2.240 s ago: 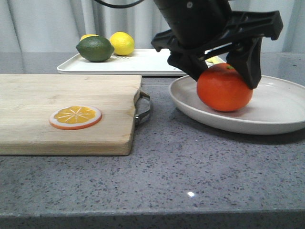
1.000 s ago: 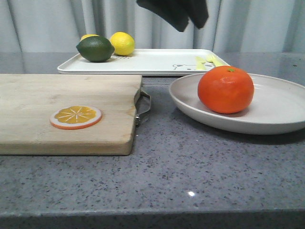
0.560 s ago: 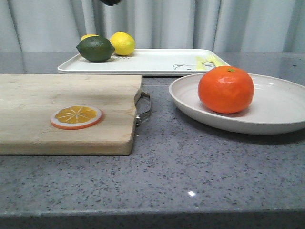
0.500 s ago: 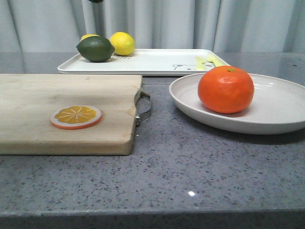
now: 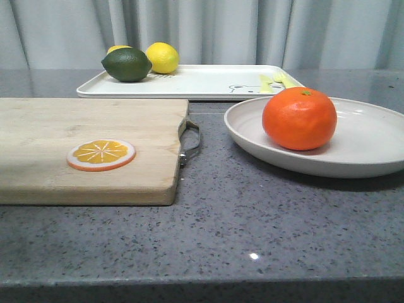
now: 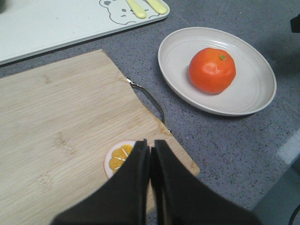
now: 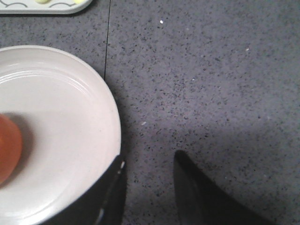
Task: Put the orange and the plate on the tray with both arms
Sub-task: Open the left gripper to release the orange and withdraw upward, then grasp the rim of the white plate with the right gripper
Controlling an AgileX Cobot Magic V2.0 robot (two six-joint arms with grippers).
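One orange (image 5: 299, 118) sits loose in plate (image 5: 353, 142), tray (image 5: 208, 82) beyond. Right end effector (image 7: 147, 187) parted, empty, beside plate rim. Left end effector (image 6: 150, 154) closed, empty, above slice (image 6: 123, 158). Risk: tilted lift rolls orange off.

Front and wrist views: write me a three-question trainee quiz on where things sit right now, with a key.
1. True or false: the orange already rests on the tray.
2. Multiple choice: the orange slice lies on A) the plate, B) the cutting board, C) the tray.
3. Fill in: in its wrist view, the left gripper has its fingers ____ above the cutting board.

Key
1. False. The orange sits in the plate, which stands on the grey counter in front of the tray.
2. B. The tray holds a lime and a lemon instead.
3. Closed. The right gripper is open beside the plate's rim.
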